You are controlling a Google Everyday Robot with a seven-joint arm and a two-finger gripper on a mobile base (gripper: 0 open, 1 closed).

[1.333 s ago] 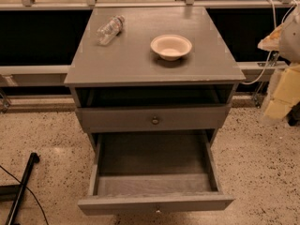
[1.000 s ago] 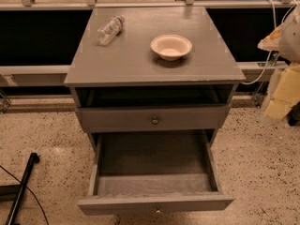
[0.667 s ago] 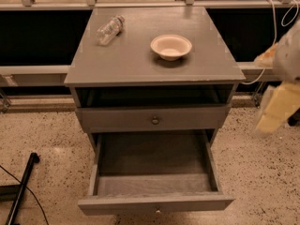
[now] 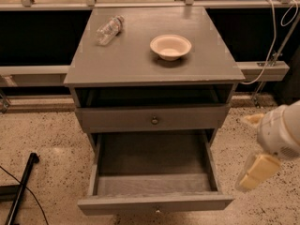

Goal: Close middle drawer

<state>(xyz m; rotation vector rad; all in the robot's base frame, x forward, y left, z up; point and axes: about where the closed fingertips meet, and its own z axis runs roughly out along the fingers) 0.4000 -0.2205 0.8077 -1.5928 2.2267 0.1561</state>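
A grey wooden table (image 4: 126,60) with drawers fills the middle of the view, seen from above and in front, standing on a speckled floor (image 4: 47,135).

The middle drawer (image 4: 154,203) is pulled far out toward the viewer, below the table's body. It is wide and shallow. Its long axis runs left to right across the picture, and its flat front faces the bottom edge. Inside, only its bare grey base shows. The whole of its front shows, and its small round knob (image 4: 158,211) is just visible there. Anything lower on the table is hidden beneath this drawer.

Above it, the top drawer (image 4: 117,118) sits pushed in, with a dark gap over its front that is too shadowed to see into.

At the right edge, near the open drawer's right front corner but apart from it, hangs the robot's white arm with its cream-coloured hand (image 4: 257,168). It is blurred and partly cut off, but it is open.

On the table top, a pale bowl (image 4: 170,46) stands upright right of centre, showing only its plain inside. A clear plastic bottle (image 4: 109,29) lies on its side at the back left.
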